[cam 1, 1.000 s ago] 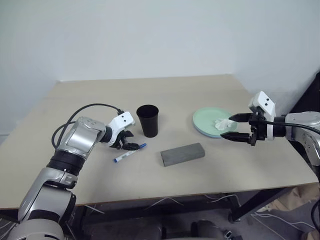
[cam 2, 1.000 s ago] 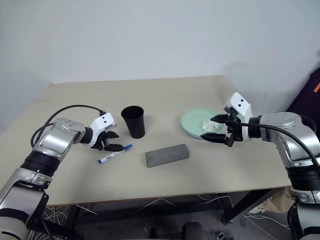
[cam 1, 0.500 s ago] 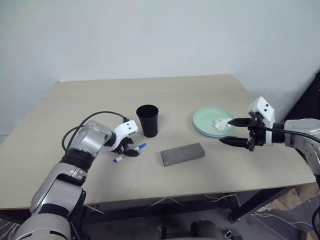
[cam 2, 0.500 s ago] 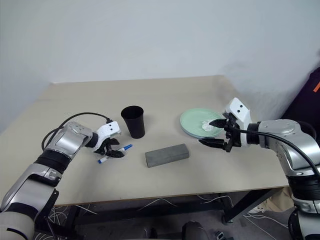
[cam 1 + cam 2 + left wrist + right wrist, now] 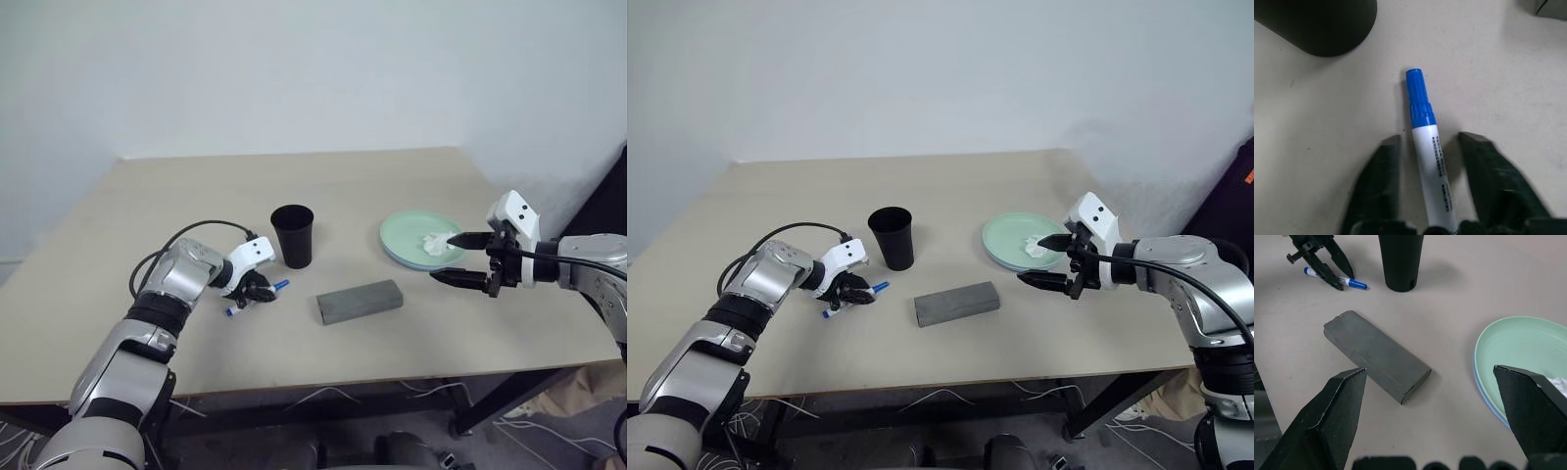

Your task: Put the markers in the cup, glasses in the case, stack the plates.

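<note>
**Blue-capped marker sits between the left fingers, not clamped yet**

You've got the left gripper [image 5: 1425, 142] down at the table [image 5: 196, 206] with one black finger on each side of the blue-capped marker [image 5: 1426, 147]. In the left wrist view there's a visible gap between each finger and the white barrel, so the jaws are partly apart around it, not pinching. The marker lies flat on the tabletop, cap end pointing towards the black cup [image 5: 292, 235], which stands upright just beyond it.

Your right gripper [image 5: 460, 259] hangs above the table at the near edge of the mint green plate [image 5: 407, 235], fingers spread wide with nothing between them. A light blue rim shows under the green plate's edge in the right wrist view, so the plates look stacked. A crumpled white tissue [image 5: 434, 243] sits on the green plate next to the upper right finger.

The grey case [image 5: 360, 301] lies closed on the table between the two grippers, nearer the front edge than the cup, well apart from both the marker and the plate.

I can't make out the glasses or the black-capped marker from these views.
</note>
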Tool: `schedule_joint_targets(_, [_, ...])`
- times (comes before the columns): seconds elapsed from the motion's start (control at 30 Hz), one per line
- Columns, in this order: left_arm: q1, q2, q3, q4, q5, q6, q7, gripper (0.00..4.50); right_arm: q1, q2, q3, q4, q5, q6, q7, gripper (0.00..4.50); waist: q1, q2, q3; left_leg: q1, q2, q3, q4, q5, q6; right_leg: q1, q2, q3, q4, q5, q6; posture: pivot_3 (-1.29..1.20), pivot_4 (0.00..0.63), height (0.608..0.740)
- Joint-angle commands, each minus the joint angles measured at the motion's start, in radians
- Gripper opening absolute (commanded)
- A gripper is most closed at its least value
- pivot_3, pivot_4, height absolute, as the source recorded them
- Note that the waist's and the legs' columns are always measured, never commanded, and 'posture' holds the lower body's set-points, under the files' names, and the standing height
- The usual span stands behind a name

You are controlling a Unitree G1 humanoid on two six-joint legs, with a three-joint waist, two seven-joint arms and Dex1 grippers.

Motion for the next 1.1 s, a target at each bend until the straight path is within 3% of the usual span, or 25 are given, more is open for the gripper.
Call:
schedule_joint_targets(0.03, [-0.002,0.000,0.017,0.007,0.014,0.011,0.017,0.32,-0.021,-0.018,-0.027,-0.014,0.002,-0.021,0.008,4.50,0.000,0.000,0.000,0.000,0.000,0.000,0.000,0.000,0.000,0.000,0.000,0.000,0.000,0.000,0.000,0.00,0.000,0.727])
schedule_joint_targets(0.07, [0.003,0.001,0.019,0.001,0.013,0.014,0.015,0.10,-0.022,-0.018,-0.025,-0.012,0.001,-0.023,0.010,4.50,0.000,0.000,0.000,0.000,0.001,0.000,0.000,0.000,0.000,0.000,0.000,-0.001,0.000,0.000,0.000,0.00,0.000,0.727])
schedule_joint_targets(0.3, [0.025,0.003,0.051,-0.050,-0.016,-0.021,-0.001,0.09,-0.029,-0.013,-0.017,-0.003,-0.005,-0.032,0.015,4.50,0.000,0.000,0.000,0.000,0.001,0.001,0.000,0.000,0.000,0.000,0.000,-0.001,0.000,0.000,0.000,0.00,0.000,0.727])
schedule_joint_targets(0.6, [0.016,-0.041,0.225,-0.285,-0.284,0.090,-0.149,0.09,-0.030,-0.007,-0.013,-0.001,-0.007,-0.038,0.013,4.50,0.000,0.000,0.000,-0.003,0.001,0.000,0.000,-0.001,0.001,-0.001,-0.002,0.001,-0.001,0.000,0.000,0.00,0.000,0.727])
schedule_joint_targets(0.77, [-0.098,-0.125,0.372,-0.222,-0.362,0.070,0.018,0.09,-0.026,-0.005,-0.016,-0.007,-0.003,-0.034,0.009,4.50,0.001,-0.001,0.000,-0.002,0.000,0.000,0.000,-0.001,0.001,-0.001,0.000,0.000,-0.001,0.000,0.000,0.00,0.000,0.727])
schedule_joint_targets(0.97, [-0.221,-0.205,0.550,-0.012,-0.412,-0.106,0.239,0.09,-0.032,-0.004,-0.017,-0.009,0.003,-0.030,0.007,4.50,-0.005,0.000,0.000,0.000,0.000,0.001,0.001,-0.001,0.002,0.001,0.000,-0.001,0.000,0.000,0.000,0.00,0.000,0.727])
schedule_joint_targets(1.1, [-0.265,-0.229,0.603,0.134,-0.406,-0.253,0.337,0.09,-0.032,-0.005,-0.019,-0.010,0.005,-0.029,0.006,4.50,-0.004,0.000,0.000,0.000,0.000,0.001,0.000,-0.001,0.002,0.000,0.000,-0.001,0.000,0.002,0.002,0.00,0.000,0.727])
